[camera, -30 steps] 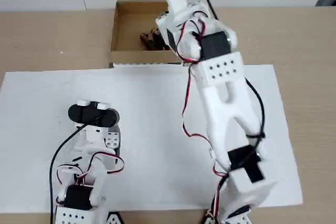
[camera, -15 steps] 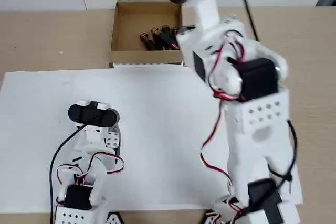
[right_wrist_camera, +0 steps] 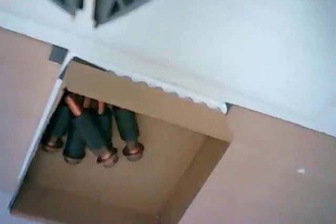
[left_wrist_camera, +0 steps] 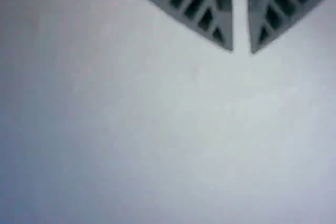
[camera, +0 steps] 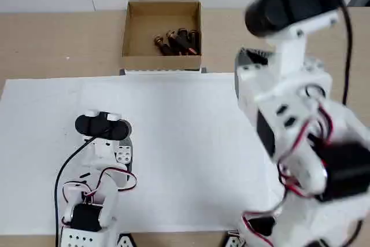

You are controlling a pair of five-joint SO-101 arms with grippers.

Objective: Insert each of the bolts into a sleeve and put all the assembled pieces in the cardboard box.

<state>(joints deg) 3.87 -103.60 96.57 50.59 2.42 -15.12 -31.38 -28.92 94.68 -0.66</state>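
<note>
The cardboard box stands at the back of the table, just past the white paper. Several dark sleeves with copper-coloured bolts lie side by side in it, toward its right side. In the right wrist view these assembled pieces lie against one wall of the box. My right gripper hangs above the paper close to the box, shut with nothing in it. The right arm rises high at the right of the table. My left gripper is shut and empty just above the paper, and the left arm is folded at the front left.
A large white paper sheet covers the middle of the wooden table. No loose bolt or sleeve lies on the paper.
The right arm has pulled back from over the box toward the front right and lifted, uncovering the pieces in the box. The left arm has not moved.
</note>
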